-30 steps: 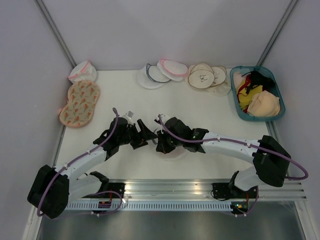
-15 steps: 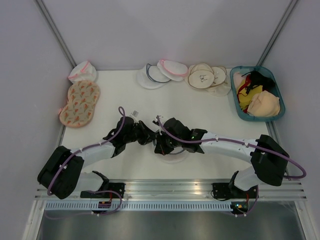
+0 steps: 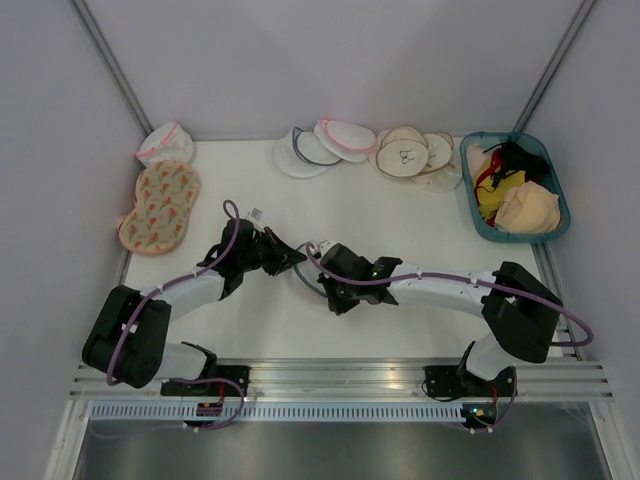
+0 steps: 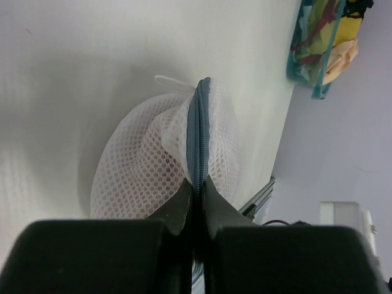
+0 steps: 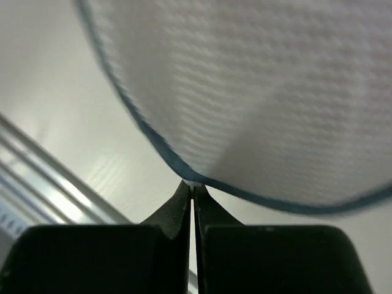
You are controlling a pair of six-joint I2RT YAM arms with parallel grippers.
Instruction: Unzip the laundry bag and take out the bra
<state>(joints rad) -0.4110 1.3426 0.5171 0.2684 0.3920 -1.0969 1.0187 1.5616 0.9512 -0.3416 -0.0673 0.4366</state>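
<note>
The laundry bag (image 3: 308, 277), round and of white mesh with a blue-grey zip rim (image 4: 199, 122), lies between the two grippers at the table's near middle. My left gripper (image 3: 290, 258) is shut on the zip rim, its fingertips (image 4: 184, 195) pinching the seam edge-on. My right gripper (image 3: 330, 290) is shut on the rim, with the mesh of the bag (image 5: 275, 92) bulging above it. The bra is hidden inside the bag; only a faint pink tint shows through the mesh (image 4: 153, 144).
Along the back stand two white mesh bags (image 3: 305, 152), beige round bags (image 3: 405, 155) and a teal basket (image 3: 470, 190) of garments. An orange-patterned bag (image 3: 160, 205) and a small white pink-trimmed bag (image 3: 165, 143) lie at the left. A metal rail (image 3: 340, 375) runs along the near edge.
My left gripper has swung in to the bag and shut on its zip rim. The right gripper, still shut, has moved lower with the bag.
</note>
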